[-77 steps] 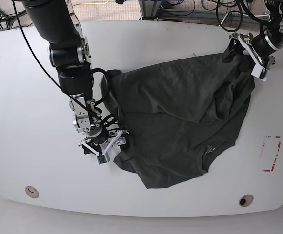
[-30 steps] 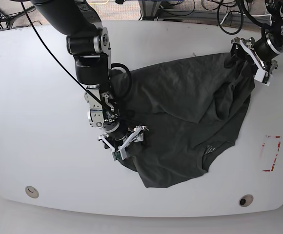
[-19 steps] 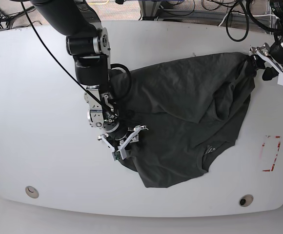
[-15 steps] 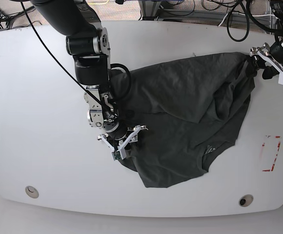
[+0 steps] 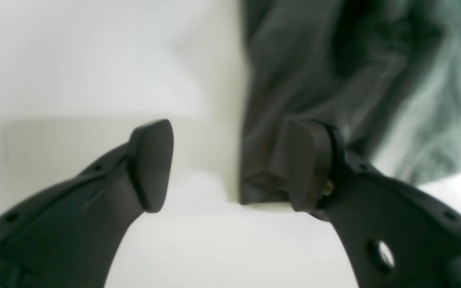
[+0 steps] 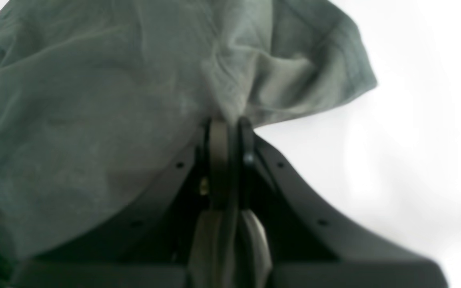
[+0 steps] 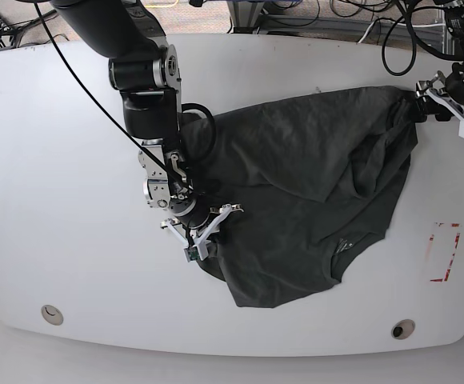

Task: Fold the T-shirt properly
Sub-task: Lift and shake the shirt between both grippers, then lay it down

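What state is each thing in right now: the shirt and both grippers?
T-shirt: unfolded, crumpled and wrinkled, lying on the table.
Right gripper: jaws shut on a pinch of T-shirt fabric at its edge.
Left gripper: jaws open, straddling a corner of the T-shirt, one finger over the cloth, not clamped.
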Robot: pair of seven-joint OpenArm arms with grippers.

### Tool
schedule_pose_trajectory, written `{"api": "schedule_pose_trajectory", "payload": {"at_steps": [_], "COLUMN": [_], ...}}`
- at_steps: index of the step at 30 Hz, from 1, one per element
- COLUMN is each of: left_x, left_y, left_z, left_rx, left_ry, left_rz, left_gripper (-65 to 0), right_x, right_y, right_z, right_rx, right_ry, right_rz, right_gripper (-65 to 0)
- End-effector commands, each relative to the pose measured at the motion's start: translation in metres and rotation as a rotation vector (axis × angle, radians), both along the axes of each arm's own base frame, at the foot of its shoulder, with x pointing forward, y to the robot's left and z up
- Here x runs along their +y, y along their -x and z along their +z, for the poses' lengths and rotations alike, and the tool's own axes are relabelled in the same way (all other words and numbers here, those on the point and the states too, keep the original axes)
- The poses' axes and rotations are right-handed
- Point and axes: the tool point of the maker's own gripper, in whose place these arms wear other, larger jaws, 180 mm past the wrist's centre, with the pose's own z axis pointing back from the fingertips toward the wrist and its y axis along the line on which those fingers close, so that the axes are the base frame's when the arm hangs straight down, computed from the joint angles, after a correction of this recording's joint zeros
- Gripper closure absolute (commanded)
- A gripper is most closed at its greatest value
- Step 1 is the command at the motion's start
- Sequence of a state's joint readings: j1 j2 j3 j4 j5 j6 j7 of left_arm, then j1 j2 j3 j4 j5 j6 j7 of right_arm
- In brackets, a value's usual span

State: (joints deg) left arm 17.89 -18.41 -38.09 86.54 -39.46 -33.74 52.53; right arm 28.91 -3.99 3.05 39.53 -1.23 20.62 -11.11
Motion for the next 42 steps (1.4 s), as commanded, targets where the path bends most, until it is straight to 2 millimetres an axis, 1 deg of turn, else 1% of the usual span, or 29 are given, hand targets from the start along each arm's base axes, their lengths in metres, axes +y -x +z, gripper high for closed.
{"api": "schedule_pose_trajectory", "payload": {"at_steps": [1, 6, 10, 13, 15, 18, 19, 22, 26, 28, 29, 31, 32, 34, 36, 37, 39, 41, 42], "left_x": [-0.004, -0.025, -0.032, -0.038, -0.041, -0.042, -0.042, -0.041, -0.040, -0.037, -0.038, -0.044, -0.048, -0.055, -0.061, -0.063, -0.064, -0.062, -0.061], "left_y": [-0.012, -0.016, -0.013, -0.015, -0.015, -0.015, -0.015, -0.016, -0.018, -0.023, -0.026, -0.037, -0.046, -0.057, -0.069, -0.078, -0.093, -0.107, -0.117], "left_z": [0.008, -0.006, -0.017, -0.020, -0.021, -0.021, -0.021, -0.020, -0.017, -0.009, -0.004, 0.010, 0.021, 0.037, 0.055, 0.068, 0.086, 0.102, 0.113], "left_rx": [-0.048, -0.019, 0.012, 0.019, 0.022, 0.022, 0.023, 0.023, 0.020, 0.005, -0.006, -0.047, -0.078, -0.127, -0.181, -0.220, -0.264, -0.282, -0.291], "left_ry": [-0.005, 0.002, 0.017, 0.028, 0.029, 0.029, 0.029, 0.023, 0.011, -0.019, -0.034, -0.060, -0.081, -0.106, -0.132, -0.148, -0.177, -0.203, -0.221], "left_rz": [-0.057, -0.157, -0.175, -0.188, -0.198, -0.203, -0.202, -0.205, -0.218, -0.240, -0.258, -0.294, -0.319, -0.347, -0.368, -0.375, -0.381, -0.371, -0.366], "left_gripper": [-40.4, -40.3, -40.1, -37.1, -31.0, -19.0, -12.6, -0.7, 0.0, 0.0, 0.0, 0.0, 0.0, 0.0, 0.0, 0.0, 0.0, 0.0, 0.0], "right_x": [0.001, 0.001, 0.001, 0.001, 0.002, 0.001, 0.000, -0.002, -0.007, -0.010, -0.011, -0.015, -0.016, -0.020, -0.030, -0.034, -0.041, -0.042, -0.045], "right_y": [-0.014, -0.014, -0.014, -0.014, -0.014, -0.017, -0.015, -0.011, -0.012, -0.011, -0.012, -0.013, -0.015, -0.016, -0.019, -0.019, -0.020, -0.022, -0.024], "right_z": [0.019, 0.018, 0.019, 0.019, 0.019, 0.029, 0.030, 0.038, 0.059, 0.070, 0.077, 0.089, 0.097, 0.108, 0.121, 0.129, 0.141, 0.153, 0.163], "right_rx": [-0.049, -0.047, -0.049, -0.051, -0.049, -0.075, -0.075, -0.087, -0.134, -0.151, -0.163, -0.186, -0.201, -0.223, -0.253, -0.268, -0.292, -0.314, -0.334], "right_ry": [-0.010, -0.010, -0.010, -0.010, -0.010, -0.007, -0.001, 0.014, 0.034, 0.049, 0.055, 0.069, 0.075, 0.086, 0.111, 0.124, 0.143, 0.151, 0.159], "right_rz": [-0.001, -0.001, -0.001, -0.001, 0.000, 0.000, 0.001, 0.004, 0.002, 0.001, 0.001, -0.002, -0.003, -0.006, -0.015, -0.018, -0.024, -0.027, -0.030], "right_gripper": [-2.2, -2.2, -2.2, -2.2, -2.1, -2.1, -2.1, -2.1, -1.9, -1.1, 0.0, 0.0, 0.0, 0.0, 0.0, 0.0, 0.0, 0.0, 0.0]}}
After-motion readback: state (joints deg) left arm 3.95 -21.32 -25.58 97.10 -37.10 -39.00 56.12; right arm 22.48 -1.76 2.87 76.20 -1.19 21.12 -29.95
